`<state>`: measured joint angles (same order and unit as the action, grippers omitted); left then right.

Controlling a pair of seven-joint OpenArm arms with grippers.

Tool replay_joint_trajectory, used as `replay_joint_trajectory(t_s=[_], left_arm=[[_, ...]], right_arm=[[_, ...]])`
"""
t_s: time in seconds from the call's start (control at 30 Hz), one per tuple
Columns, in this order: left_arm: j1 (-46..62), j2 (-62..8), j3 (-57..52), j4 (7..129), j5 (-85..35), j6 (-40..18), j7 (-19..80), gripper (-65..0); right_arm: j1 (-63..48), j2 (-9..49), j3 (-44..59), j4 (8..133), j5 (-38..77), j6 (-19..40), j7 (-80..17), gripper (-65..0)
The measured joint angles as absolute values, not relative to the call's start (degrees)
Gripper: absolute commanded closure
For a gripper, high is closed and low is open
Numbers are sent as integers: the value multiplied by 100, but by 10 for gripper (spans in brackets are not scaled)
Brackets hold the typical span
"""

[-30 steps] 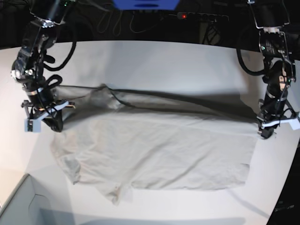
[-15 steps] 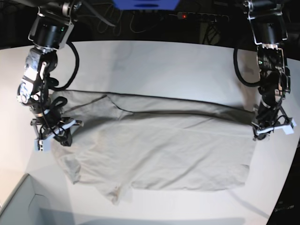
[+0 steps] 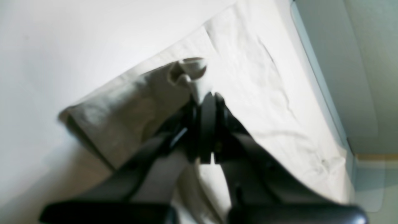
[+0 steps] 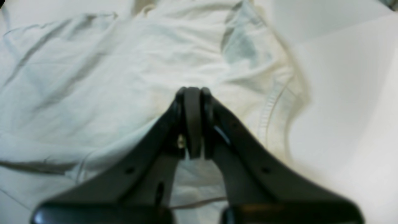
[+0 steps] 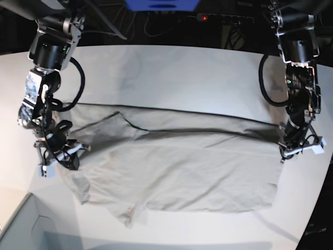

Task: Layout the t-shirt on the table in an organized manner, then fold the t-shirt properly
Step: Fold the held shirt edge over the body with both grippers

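White and matte, the wide curved-edged table (image 5: pixel 171 67) carries the plain grey-beige cotton t-shirt (image 5: pixel 171 166), spread flat across its middle with the far edge folded over toward 6 o'clock. At the shirt's 3 o'clock edge the left gripper (image 5: pixel 287 149) is pinching a bunched corner of cloth (clearest from its wrist camera (image 3: pixel 203 104)). At 9 o'clock the right gripper (image 5: pixel 65 156) sits with its jaws pressed together over the fabric; whether cloth lies between them, I cannot tell. A pale grey box corner (image 5: pixel 26 229) sits at 7 o'clock.
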<state>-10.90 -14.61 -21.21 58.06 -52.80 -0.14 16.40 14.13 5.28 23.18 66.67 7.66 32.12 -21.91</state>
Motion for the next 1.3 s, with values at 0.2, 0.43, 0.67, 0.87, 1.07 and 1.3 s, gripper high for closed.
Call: replay_joint_trajectory(t_s=[0.2,0.43,0.67,0.87,1.07,1.3], left_arm=[[-1321,-1461,-2121,5485,-5284,-16,1640,-15],[-1557,-1520,-1846,5186,-5277,-19,1623,-306],[-1024,-1570,-1802,6355,-5371,-40,1568,-428],[-276,-1573,-2504,6169,-5251,47,1568,-427],[-775,-1559,-2453,5231,-5280,-32,1625,-427],[-1372,-1656,-2464,4305,-5290,-84,1514,-354]], right_arm=[[1503,552,2311,6274,770,3210,-2165,0],[1564,716,1979,6010,768,3212,-2178,-135],[1321,781,2169,6740,768,3214,-2152,-226],[469,770,2270,7671,764,3214,-2244,-227],[-161,740,2239,7856,770,3214,-2189,-226],[-670,751,2268,7861,777,3214,-2165,-228]])
